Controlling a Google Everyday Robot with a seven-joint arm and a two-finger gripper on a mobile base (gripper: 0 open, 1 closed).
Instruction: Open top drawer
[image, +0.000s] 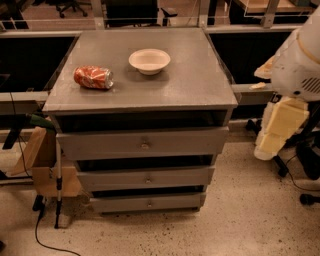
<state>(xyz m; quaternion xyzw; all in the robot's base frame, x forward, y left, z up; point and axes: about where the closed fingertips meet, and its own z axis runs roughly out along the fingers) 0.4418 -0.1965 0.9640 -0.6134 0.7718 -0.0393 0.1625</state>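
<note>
The top drawer (100, 144) is the tallest and widest grey front of the cabinet, with a small round knob (145, 146) at its centre. A dark gap shows above its front, under the cabinet top. Two shorter grey drawers (110, 178) sit below it, each with a small knob. My gripper (279, 129) is the cream-coloured part hanging under the white arm (300, 60) at the right edge. It hangs to the right of the cabinet at about the top drawer's height, apart from it.
A crushed red can (93, 77) and a white bowl (149, 60) lie on the grey cabinet top (190, 85). An open cardboard box with a rod and a cable (47, 165) stands to the cabinet's left. Chair bases and desks are behind and to the right.
</note>
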